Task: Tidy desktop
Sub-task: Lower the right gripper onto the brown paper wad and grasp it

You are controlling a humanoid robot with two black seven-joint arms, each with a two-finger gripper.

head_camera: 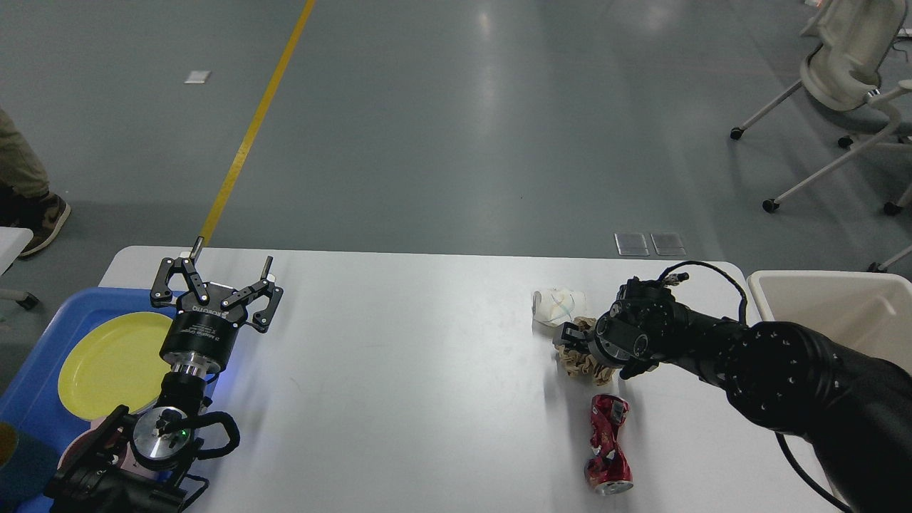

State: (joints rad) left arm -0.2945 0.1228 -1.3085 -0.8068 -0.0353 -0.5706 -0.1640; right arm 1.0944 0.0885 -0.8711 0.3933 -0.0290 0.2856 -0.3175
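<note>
I had the right gripper [578, 347] low on the brown paper ball [586, 363], at about three o'clock on the desktop [399, 399]. It came in from the right edge, wrist dropped so the fingers reached the paper from its bin side. From my head camera the fingers were dark and mostly hidden behind the wrist and the crumples, so I could not tell whether they were spread, closed, or already pinching the paper. The paper is soft and should give under the pads; I judged a grip across the middle would hold.

The white wad [558, 306] lay touching the brown ball at its twelve o'clock side, and the crushed red can [607, 445] lay just beyond it at six o'clock, apart from it. All three sat on the right half, near the beige bin [819, 299] at the right edge, which I took as the place for rubbish. My worry was nudging the white wad while closing.

The left gripper [217, 285] stood with its fingers spread wide and empty at nine o'clock, parked over the desktop's left edge beside the blue tray [43, 356] holding the yellow plate [114, 363], out of the way. The desktop filled the lower part of my view, wide and white.
</note>
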